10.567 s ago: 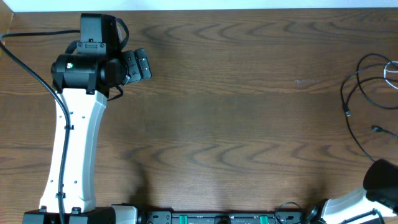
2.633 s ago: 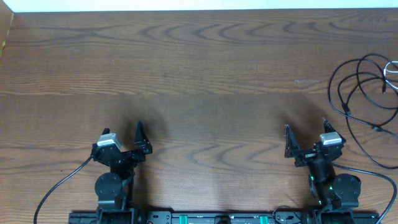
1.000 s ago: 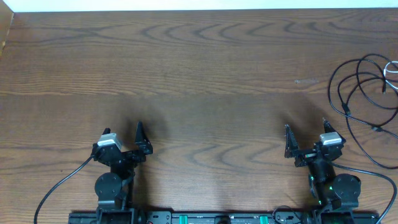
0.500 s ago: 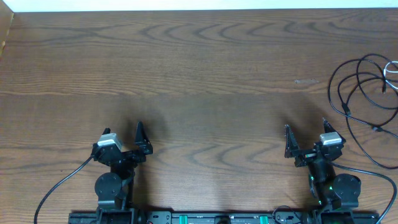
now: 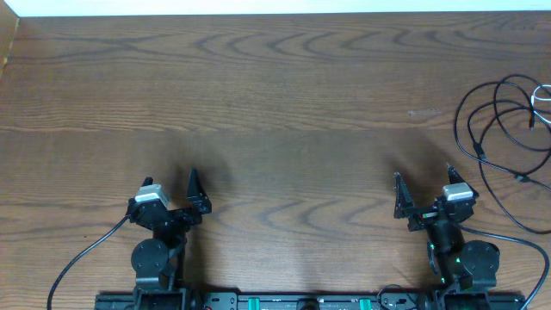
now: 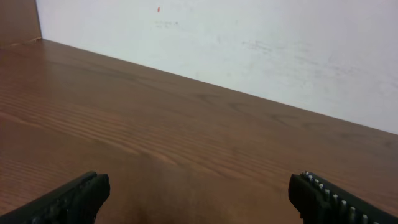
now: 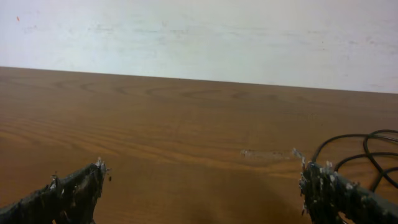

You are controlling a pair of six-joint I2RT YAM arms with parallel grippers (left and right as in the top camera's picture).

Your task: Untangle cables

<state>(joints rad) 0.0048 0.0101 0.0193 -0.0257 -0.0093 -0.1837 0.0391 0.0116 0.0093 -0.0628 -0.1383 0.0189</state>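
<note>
Two hands spread: left hand (image 6: 199,186), right hand (image 7: 202,177) | wood-grain table (image 5: 275,103) | cables (image 5: 495,108) far right | white wall (image 7: 199,31)

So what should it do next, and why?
Probably reach the right gripper toward the cables. They lie looped at the right edge of the table, nearest that arm, untouched, and its jaws are open and empty.

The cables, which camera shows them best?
The overhead view. It shows the cables lying in overlapping loops by the right edge of the table, though some run out of the picture. The right wrist view catches only a few black loops of the cables at its right side. The left wrist view shows none.
</note>
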